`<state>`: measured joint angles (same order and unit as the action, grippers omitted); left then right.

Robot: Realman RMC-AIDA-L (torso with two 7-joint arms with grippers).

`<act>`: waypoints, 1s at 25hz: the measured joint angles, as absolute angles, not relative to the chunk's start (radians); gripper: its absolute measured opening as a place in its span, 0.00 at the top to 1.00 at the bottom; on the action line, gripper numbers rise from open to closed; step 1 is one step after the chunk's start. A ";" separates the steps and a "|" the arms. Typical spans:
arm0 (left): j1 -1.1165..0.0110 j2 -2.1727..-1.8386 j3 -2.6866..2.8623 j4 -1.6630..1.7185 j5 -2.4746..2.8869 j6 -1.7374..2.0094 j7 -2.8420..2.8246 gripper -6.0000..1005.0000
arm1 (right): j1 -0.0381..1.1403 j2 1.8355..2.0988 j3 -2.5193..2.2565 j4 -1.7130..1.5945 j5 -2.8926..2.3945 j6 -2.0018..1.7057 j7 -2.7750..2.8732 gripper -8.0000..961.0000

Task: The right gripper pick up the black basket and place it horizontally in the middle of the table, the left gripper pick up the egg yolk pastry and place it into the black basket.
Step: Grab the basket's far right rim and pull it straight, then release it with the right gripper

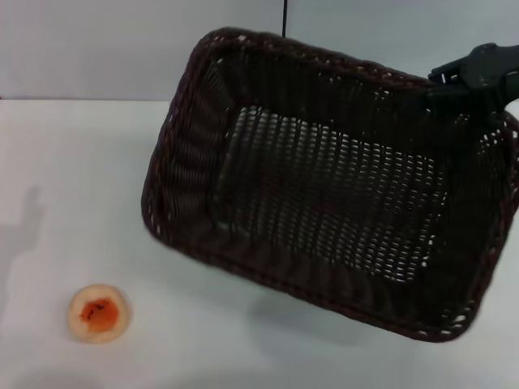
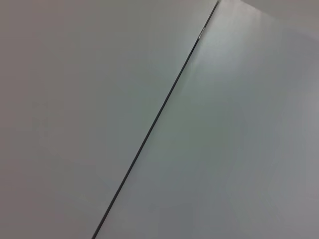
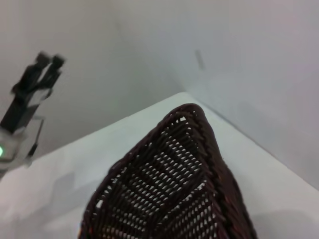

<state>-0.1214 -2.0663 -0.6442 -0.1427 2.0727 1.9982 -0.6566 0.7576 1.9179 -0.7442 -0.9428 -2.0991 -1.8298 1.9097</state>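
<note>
The black basket [image 1: 324, 190] hangs tilted above the white table [image 1: 73, 178], its opening turned toward the head camera and its shadow on the tabletop below. My right gripper [image 1: 456, 83] is shut on the basket's far right rim and holds it up. The right wrist view shows the basket's woven wall [image 3: 174, 184] from close by. The egg yolk pastry [image 1: 98, 312], round and beige with an orange centre, lies on the table at the front left, well apart from the basket. My left gripper [image 3: 49, 62] shows only in the right wrist view, raised off to the side and away from the pastry.
A grey wall [image 1: 97, 49] rises behind the table's far edge. The left wrist view shows only plain pale surfaces split by a thin dark line [image 2: 154, 119]. The left arm's shadow [image 1: 28, 223] falls on the table's left side.
</note>
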 joint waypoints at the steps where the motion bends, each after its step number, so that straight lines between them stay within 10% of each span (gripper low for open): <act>1: -0.122 -2.066 -0.643 -0.143 2.074 1.998 -0.656 0.35 | 0.766 1.914 -0.746 -0.944 -2.104 -1.838 1.896 0.79; 25: -0.126 -2.067 -0.608 -0.137 2.080 1.994 -0.646 0.36 | 0.812 1.910 -0.819 -0.837 -2.125 -1.882 1.575 0.77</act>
